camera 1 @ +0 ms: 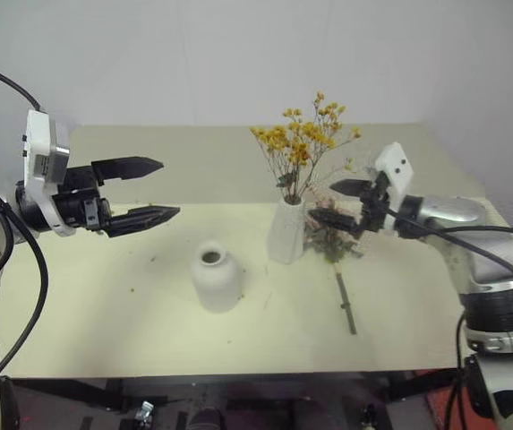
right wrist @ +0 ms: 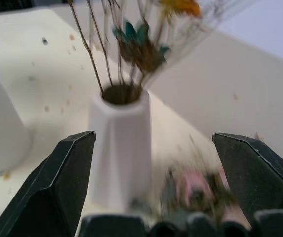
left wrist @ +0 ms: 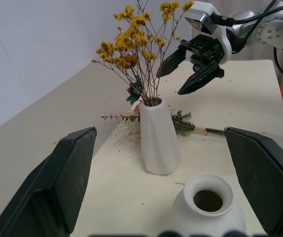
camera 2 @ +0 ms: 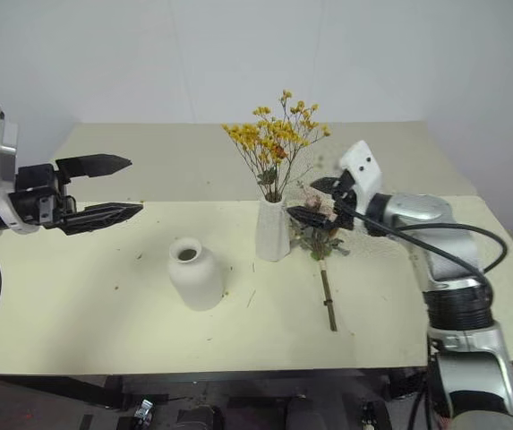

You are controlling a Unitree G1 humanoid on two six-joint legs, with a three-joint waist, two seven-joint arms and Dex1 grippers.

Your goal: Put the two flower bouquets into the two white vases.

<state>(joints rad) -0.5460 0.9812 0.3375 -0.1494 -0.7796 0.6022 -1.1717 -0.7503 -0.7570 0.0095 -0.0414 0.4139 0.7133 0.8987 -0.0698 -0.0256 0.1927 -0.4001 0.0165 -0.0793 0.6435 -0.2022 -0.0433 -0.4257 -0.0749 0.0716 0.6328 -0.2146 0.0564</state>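
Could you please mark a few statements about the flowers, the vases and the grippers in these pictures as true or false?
1. The yellow bouquet stands in the tall vase. True.
2. The rose bouquet is in the short vase. False: it lies on the table beside the tall vase, and the short vase holds no flowers.
3. The right gripper is shut on the yellow bouquet. False: its fingers are open, above the rose bouquet, and hold nothing.
4. The left gripper is open and holds nothing. True.
5. The short vase lies on its side. False: it stands upright, mouth up.
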